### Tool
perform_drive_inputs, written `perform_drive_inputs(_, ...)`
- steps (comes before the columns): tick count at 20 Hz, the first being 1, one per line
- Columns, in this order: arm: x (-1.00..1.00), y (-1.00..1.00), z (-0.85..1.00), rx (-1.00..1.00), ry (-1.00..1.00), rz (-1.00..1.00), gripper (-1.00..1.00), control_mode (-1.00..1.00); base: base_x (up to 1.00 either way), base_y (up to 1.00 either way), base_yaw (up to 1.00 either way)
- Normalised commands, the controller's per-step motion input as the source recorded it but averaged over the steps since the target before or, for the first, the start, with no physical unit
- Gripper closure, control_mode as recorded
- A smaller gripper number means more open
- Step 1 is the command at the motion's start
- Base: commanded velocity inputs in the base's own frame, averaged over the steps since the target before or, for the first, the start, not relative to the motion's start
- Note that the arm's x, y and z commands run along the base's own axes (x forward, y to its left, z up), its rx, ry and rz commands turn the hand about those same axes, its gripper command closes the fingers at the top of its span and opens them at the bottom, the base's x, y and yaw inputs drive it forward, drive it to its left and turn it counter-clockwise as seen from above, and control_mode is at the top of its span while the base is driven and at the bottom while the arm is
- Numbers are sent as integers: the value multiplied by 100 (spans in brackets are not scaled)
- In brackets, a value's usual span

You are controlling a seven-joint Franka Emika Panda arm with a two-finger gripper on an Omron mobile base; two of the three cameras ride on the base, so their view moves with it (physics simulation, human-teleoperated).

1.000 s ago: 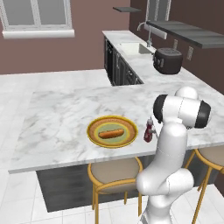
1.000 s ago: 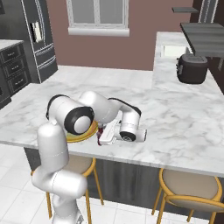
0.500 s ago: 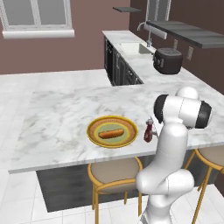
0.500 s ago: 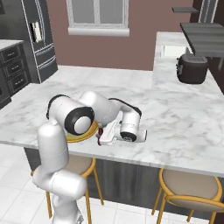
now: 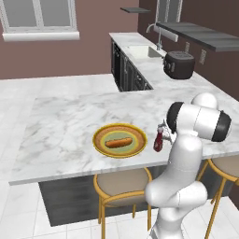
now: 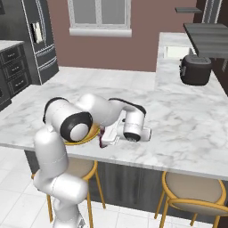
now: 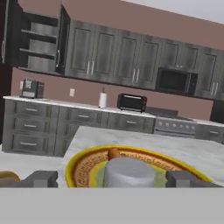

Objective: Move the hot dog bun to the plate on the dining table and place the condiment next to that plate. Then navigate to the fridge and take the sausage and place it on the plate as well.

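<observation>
Our fingers (image 7: pixel 109 179) stand released around the condiment (image 5: pixel 159 140), upright on the counter (image 5: pixel 65 121); just beyond them, the plate (image 5: pixel 120 139) holds the hot dog bun (image 5: pixel 117 142).

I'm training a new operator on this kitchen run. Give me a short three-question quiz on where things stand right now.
1. True or false: the hot dog bun lies on the plate.
2. Which side of the plate is the condiment on in the left base view? A) left B) right C) behind it
3. Fill in: the claw stands ____ around the condiment's white cap.

Key
1. True.
2. B, standing upright on the dining table, beside the plate's rim.
3. Open: each of the fingertips stands apart from the cap in the hand view.
</observation>
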Motion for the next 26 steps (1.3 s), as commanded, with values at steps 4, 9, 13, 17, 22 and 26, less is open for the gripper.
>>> perform_drive_inputs(4,-23,0,79,-1,-12,-1,-100,-100,0,0,0)
perform_drive_inputs(9,-43,8,80,-2,-16,-4,-100,-100,0,0,0)
perform_drive_inputs(13,-55,28,76,-3,-9,-5,-100,-100,0,0,0)
perform_drive_inputs(17,-44,50,61,-7,-1,-10,-100,-100,0,0,0)
perform_drive_inputs(22,-27,71,60,-15,2,-17,-100,-100,0,0,0)
perform_drive_inputs(26,-16,78,48,-19,17,-24,-100,-100,0,0,0)
